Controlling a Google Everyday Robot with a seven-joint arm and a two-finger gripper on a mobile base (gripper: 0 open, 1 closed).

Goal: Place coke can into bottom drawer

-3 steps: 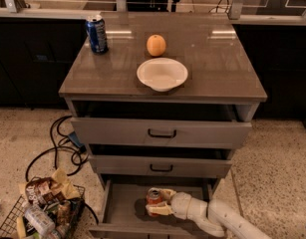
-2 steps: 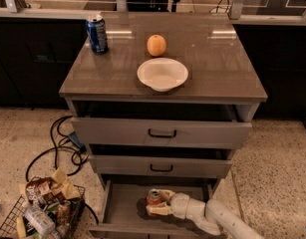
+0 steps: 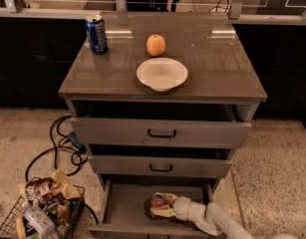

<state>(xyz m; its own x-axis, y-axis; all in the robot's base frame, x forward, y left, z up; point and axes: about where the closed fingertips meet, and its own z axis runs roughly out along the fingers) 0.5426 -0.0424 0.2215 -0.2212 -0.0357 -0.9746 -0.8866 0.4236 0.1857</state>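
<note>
The gripper has moved down in the last second: it is now low inside the bottom drawer (image 3: 121, 203), reaching in from 4 o'clock and pinching the coke can (image 3: 158, 199). The coke can stands upright near the middle of the bottom drawer, so I judge that only the release remains.

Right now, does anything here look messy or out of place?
The wire basket on the floor, left, overflows with crumpled wrappers, and cables sprawl beside it. The gripper is in the open bottom drawer at the coke can; nothing spilled there.
</note>
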